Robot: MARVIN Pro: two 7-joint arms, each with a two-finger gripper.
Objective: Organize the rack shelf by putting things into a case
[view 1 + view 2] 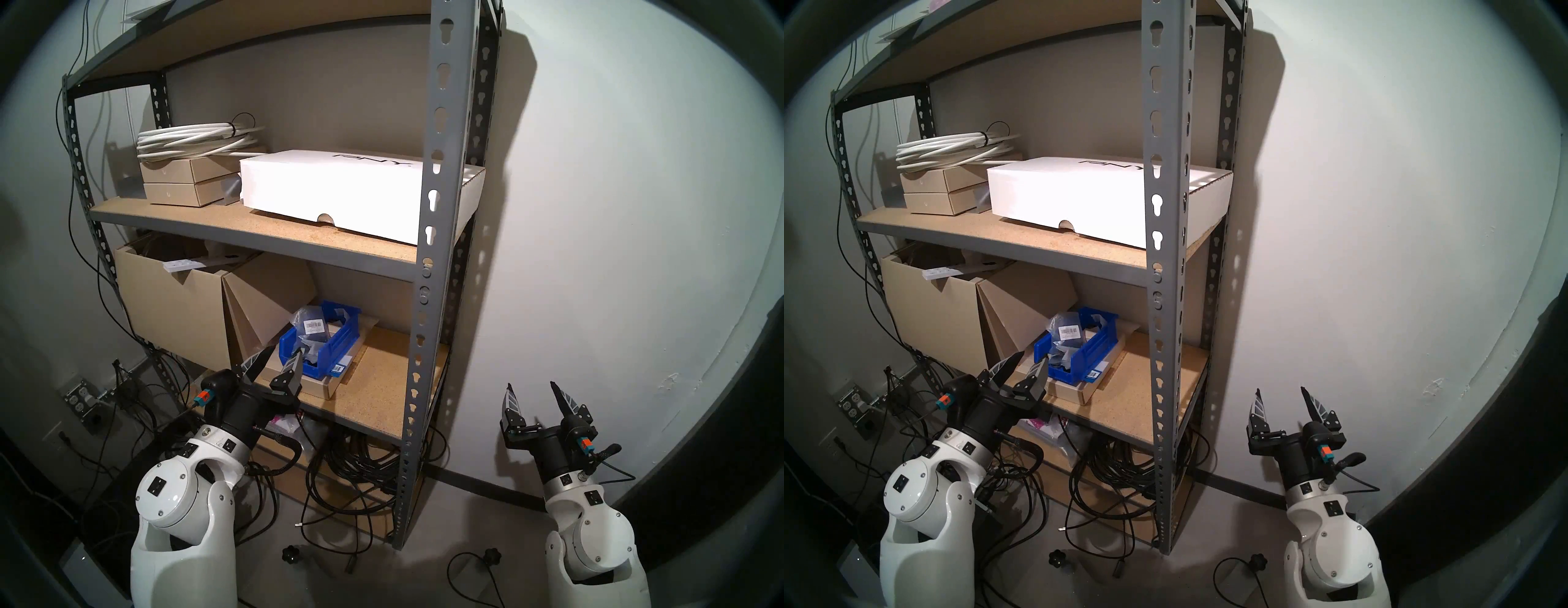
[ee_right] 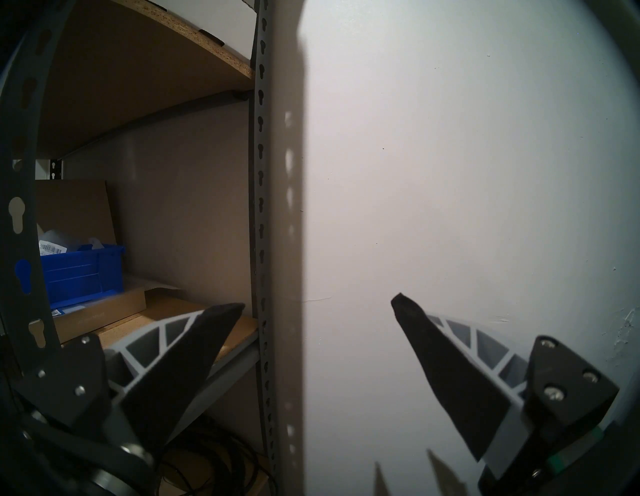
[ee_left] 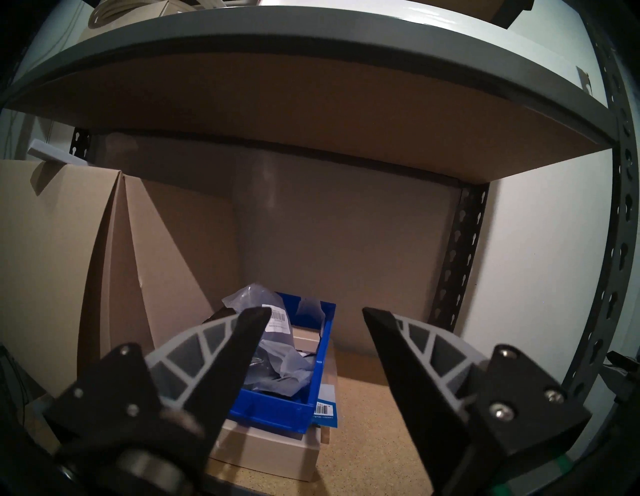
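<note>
The grey rack shelf (image 1: 432, 212) carries a bright blue case (image 1: 335, 339) on its lower board, resting on a flat tan box (image 1: 314, 384). Clear bags with barcode labels (image 1: 312, 325) stick up out of the case (image 3: 277, 408). A small blue-and-white packet (image 3: 325, 410) lies beside the case's front right corner. My left gripper (image 1: 285, 354) hovers open just in front of the case's front left, and the left wrist view shows nothing between its fingers (image 3: 242, 346). My right gripper (image 1: 531, 385) stands open and empty off to the right of the rack, facing the wall.
A large brown cardboard box (image 1: 169, 305) stands left of the case with a flap leaning toward it. On the upper board sit a white box (image 1: 339, 191), two small tan boxes and a coil of white cable (image 1: 191, 138). Black cables (image 1: 352, 467) tangle under the lower board.
</note>
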